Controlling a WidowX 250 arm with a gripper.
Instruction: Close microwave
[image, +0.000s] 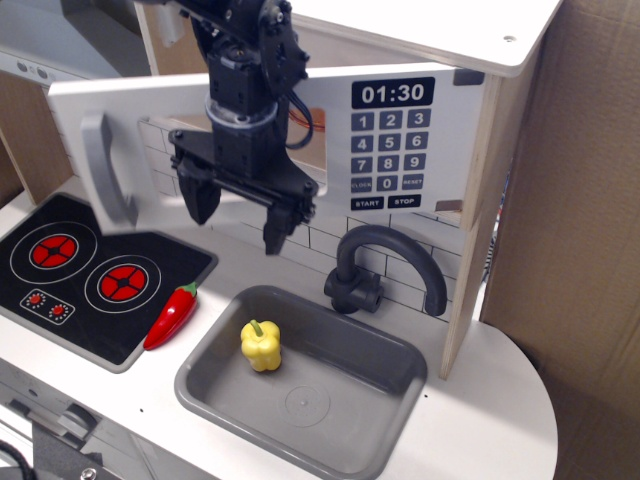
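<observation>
spread wide with nothing between its prongs, the black claw (238, 212) hangs in front of the white wooden toy microwave (270, 140) along the back edge of the bench, its body pressed against the door's clear window. that door, with its grey bar handle (107, 168) at the left end, sits nearly flush beside the white keypad panel (391, 145) reading 01:30. below, a yellow toy pepper (261, 345) lies in the grey sink basin (370, 400), a red chilli (173, 314) beside the black hob (60, 285) toward the left edge.
</observation>
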